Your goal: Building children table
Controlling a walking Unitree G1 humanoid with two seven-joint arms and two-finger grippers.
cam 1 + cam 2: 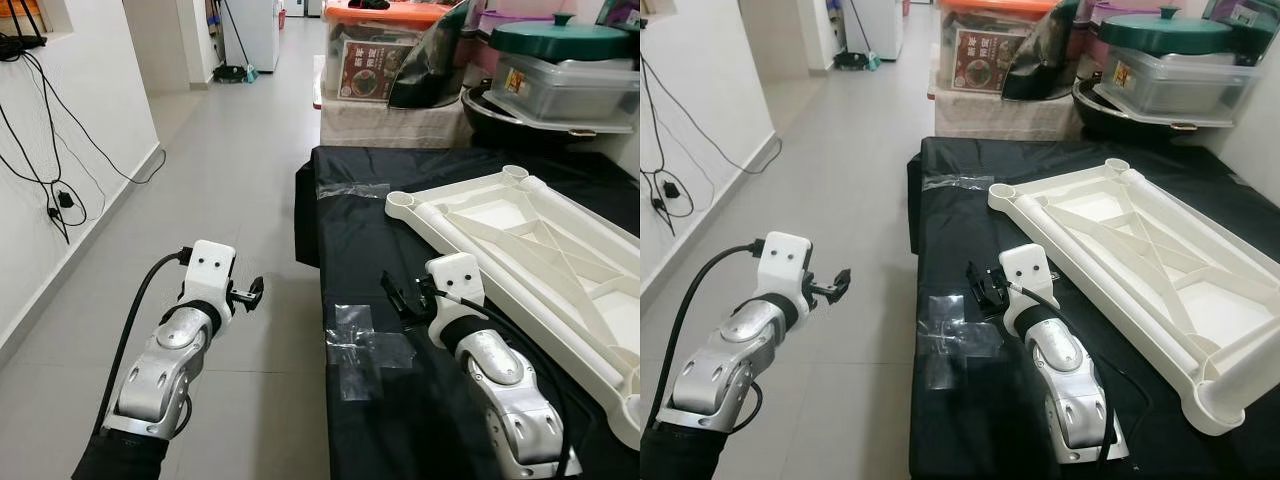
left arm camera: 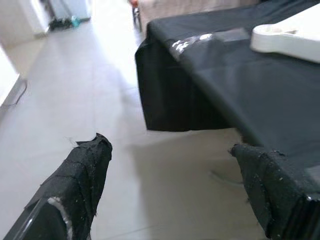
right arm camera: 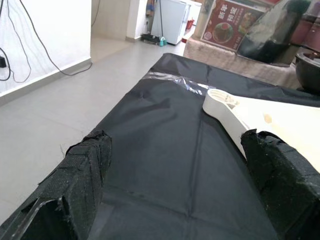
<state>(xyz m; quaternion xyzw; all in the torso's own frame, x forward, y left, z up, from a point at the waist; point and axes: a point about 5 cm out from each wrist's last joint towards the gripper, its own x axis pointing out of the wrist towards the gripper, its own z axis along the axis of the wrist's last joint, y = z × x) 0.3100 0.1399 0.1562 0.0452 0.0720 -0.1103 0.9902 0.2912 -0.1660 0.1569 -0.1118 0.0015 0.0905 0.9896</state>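
Observation:
A white plastic children's table top (image 1: 540, 250) lies upside down on a black-covered surface (image 1: 400, 200), its round leg sockets facing up. My right gripper (image 1: 400, 295) hovers over the black cover just left of the table top, open with nothing between its fingers (image 3: 85, 170). The table top's near corner socket (image 3: 225, 105) lies ahead of it. Over the tiled floor, left of the black surface, my left gripper (image 1: 250, 292) is held out open and empty. A corner of the table top (image 2: 285, 32) and the cover's edge (image 2: 165, 90) lie beyond its fingers (image 2: 80, 185).
Clear tape patches (image 1: 360, 340) stick to the black cover near my right arm. Storage boxes (image 1: 380, 60), a lidded pot (image 1: 560, 40) and a pan are stacked behind the surface. Cables (image 1: 50, 190) hang on the white wall at left. Grey floor (image 1: 230, 170) stretches toward a fridge (image 1: 255, 30).

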